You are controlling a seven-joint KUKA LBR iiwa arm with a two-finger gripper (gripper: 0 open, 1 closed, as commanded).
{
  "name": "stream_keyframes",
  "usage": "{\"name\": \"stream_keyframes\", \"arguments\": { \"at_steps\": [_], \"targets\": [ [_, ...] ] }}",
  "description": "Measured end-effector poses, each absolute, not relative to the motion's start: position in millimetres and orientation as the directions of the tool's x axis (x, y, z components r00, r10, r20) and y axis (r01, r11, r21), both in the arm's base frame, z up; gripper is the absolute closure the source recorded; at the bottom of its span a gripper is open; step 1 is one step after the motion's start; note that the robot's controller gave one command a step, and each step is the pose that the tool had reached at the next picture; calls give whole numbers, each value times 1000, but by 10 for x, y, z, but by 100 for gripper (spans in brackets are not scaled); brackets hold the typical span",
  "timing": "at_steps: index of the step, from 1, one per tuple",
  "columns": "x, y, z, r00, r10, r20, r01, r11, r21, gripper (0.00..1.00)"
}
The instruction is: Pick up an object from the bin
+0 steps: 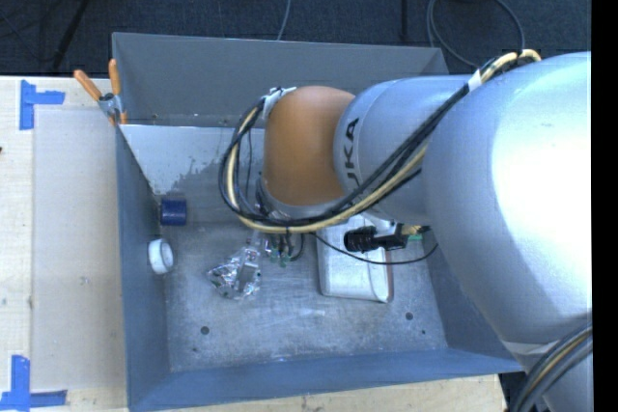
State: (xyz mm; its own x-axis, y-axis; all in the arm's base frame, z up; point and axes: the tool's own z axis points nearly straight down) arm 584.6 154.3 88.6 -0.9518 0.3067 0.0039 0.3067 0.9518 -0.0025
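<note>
Orange-capped wrist (299, 150) hangs beside crumpled foil (235, 277) (white box (355, 280) opposite).

1. From my station, I see the grey metal bin (290, 328) beneath the gripper (278, 251). The floor is scuffed and lies bare toward the near wall.
2. A crumpled, silvery wrapper (235, 277) lies on the floor just beside the gripper, to its left in my view and a little nearer the front wall.
3. A flat white box (353, 277) lies on the floor near the gripper's other side. The arm covers its top edge.
4. A small white roll (160, 255) sits well left of the gripper, past the wrapper and close to the left wall.
5. A small blue cylinder (174, 211) sits well left of the gripper too. It is farther back than the roll and apart from it, at the foot of the sloping wall.
</note>
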Motion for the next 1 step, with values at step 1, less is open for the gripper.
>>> {"name": "stream_keyframes", "arguments": {
  "at_steps": [1],
  "targets": [
    [5852, 1554, 909, -951, 309, 4, 309, 951, 2, 100]
  ]
}}
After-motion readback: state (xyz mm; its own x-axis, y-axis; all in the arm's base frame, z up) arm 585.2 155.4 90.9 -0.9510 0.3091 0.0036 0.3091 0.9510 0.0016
